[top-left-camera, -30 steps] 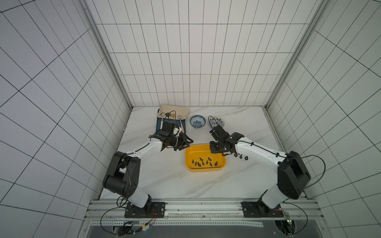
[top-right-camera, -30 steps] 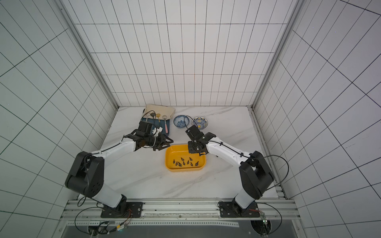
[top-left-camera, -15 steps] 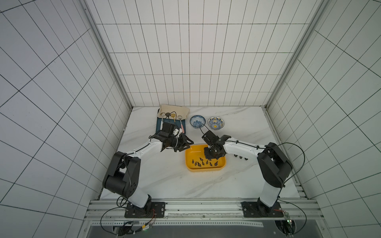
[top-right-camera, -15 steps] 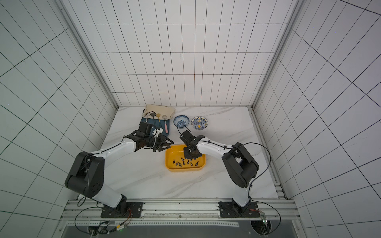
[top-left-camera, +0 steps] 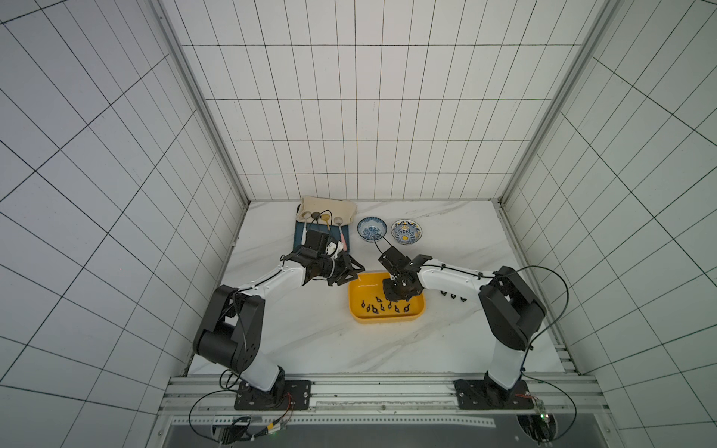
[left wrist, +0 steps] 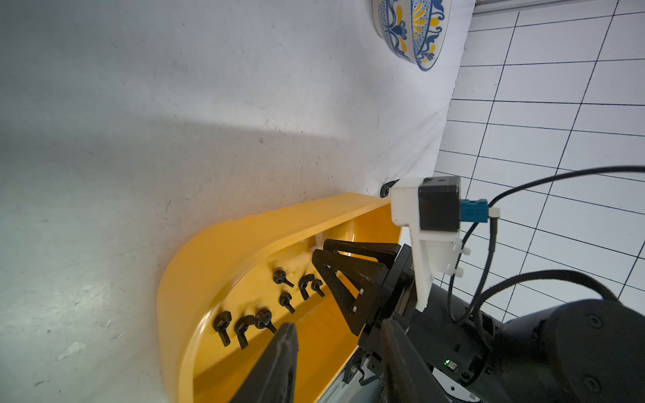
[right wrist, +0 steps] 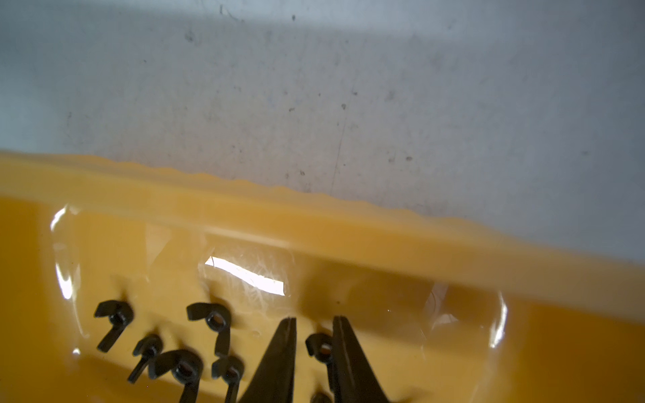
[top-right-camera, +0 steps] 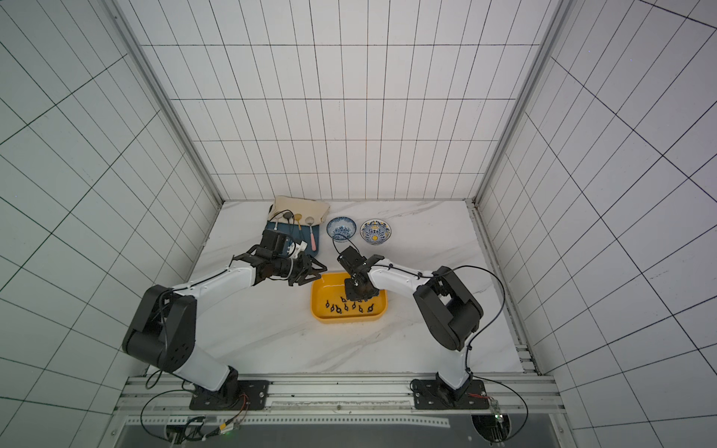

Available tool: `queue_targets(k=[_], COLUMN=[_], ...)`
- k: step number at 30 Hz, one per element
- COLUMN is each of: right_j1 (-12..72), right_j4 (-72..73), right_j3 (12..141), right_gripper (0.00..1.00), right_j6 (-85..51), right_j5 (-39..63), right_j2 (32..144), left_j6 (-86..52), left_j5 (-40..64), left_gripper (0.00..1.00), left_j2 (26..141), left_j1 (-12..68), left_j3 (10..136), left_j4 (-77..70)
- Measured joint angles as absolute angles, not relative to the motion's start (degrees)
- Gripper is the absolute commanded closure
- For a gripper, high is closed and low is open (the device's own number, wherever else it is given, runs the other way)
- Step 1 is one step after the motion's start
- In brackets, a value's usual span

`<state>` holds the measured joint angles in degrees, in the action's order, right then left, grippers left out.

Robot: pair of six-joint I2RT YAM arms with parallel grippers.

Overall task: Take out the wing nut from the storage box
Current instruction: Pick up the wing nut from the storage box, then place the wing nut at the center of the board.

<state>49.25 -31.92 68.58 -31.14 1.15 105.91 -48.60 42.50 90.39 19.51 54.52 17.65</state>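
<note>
The right gripper (right wrist: 314,319) has its two thin black fingers (right wrist: 275,363) lowered into the box and drawn narrow around a small black wing nut (right wrist: 319,346). The nut lies between them on the yellow floor, touching one finger, with a sliver of yellow showing beside the other. The jaws are not quite closed on it, and I cannot tell that it is gripped. That nut sits a little right of the middle of the shallow yellow plastic storage box (top-left-camera: 384,319), a rounded rectangular tray with a raised rim, set in the middle of the white marble table (top-left-camera: 310,341). The other black wing nuts (right wrist: 216,319) lie in a loose row along the box's near half, as both top views show. Just right of the box, three small black pieces (top-left-camera: 452,296) rest on the bare table. The left gripper (top-left-camera: 359,272) hangs just beside the box's far left corner, its jaws spread moderately wide and holding nothing. Farther back stand a blue-and-white patterned bowl (top-left-camera: 371,229) and, to its right, a blue-and-yellow patterned bowl (top-left-camera: 406,232). Left of them a flat dark-blue tray (top-left-camera: 298,238) carries spoons (top-left-camera: 338,223), with a beige cloth (top-left-camera: 329,203) at its far end.
</note>
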Motion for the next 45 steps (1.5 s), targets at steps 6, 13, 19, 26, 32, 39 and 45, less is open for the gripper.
queue_targets(k=[6,13,19,26,32,39,45], right_j1=[49.25,49.25,49.25,48.66,47.75,45.84,36.29], right_j4=[-31.88,-31.53,-31.55,-31.73,-32.47,-34.59,-36.07], right_j3=[68.69,68.69,68.69,69.97,70.02,70.02,69.58], right_gripper=[0.85,0.97,0.99,1.0,1.0,1.0,1.0], right_j6=[-31.14,-31.4,-31.51,-31.27,-30.79,-30.04,-29.02], right_j5=[1.23,0.69,-1.23,-2.63,-2.83,-3.92,-5.04], right_j2=[106.72,106.67,105.67,104.01,102.96,98.8,91.94], left_j6=[-48.6,-48.6,-48.6,-48.6,-48.62,-48.9,-49.89], left_j5=[42.5,42.48,42.5,42.48,42.44,41.69,40.73], left_gripper=[0.58,0.58,0.58,0.58,0.58,0.58,0.57], left_j2=[90.39,90.39,90.39,90.39,90.39,91.44,93.73], left_j1=[19.51,19.51,19.51,19.55,20.75,25.32,31.29], left_j3=[54.5,54.5,54.5,54.5,54.52,56.86,63.05], left_j4=[17.61,17.58,17.56,17.56,17.56,17.87,17.8])
